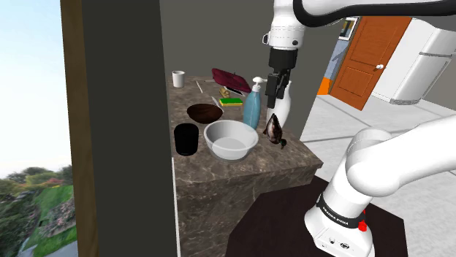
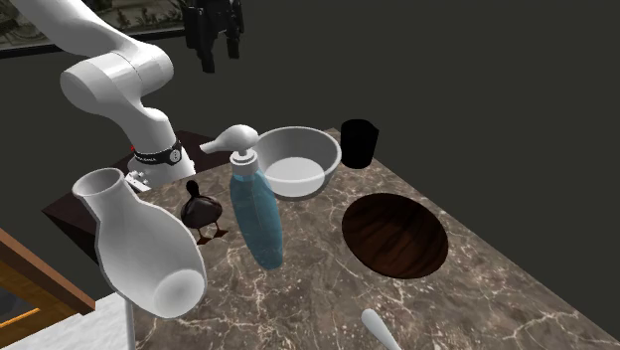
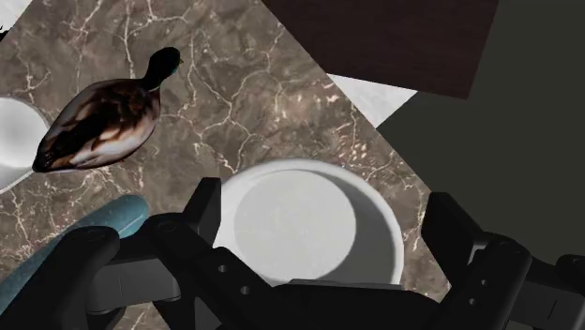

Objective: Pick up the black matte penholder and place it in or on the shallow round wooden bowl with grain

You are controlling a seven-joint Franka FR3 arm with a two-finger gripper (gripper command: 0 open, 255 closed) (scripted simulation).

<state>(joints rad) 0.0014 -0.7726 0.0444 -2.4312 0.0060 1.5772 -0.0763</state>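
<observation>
Reading across the shoulder view from its left:

1. The black penholder (image 1: pixel 186 139) stands upright on the marble table (image 1: pixel 241 171), close to the table's left edge. It is well clear of the gripper.
2. The dark wooden bowl (image 1: pixel 204 113) sits near the penholder without touching it.
3. The white bowl (image 1: pixel 231 139) stands just beside the penholder.
4. The blue soap dispenser (image 1: pixel 252 106) stands upright behind the white bowl.
5. A duck figurine (image 1: pixel 274 131) sits near the table's right edge.
6. The gripper (image 1: pixel 275 101) hangs above the table, pointing down. In the wrist view its fingers (image 3: pixel 204 202) stand apart with nothing between them, and the white bowl lies below.
</observation>
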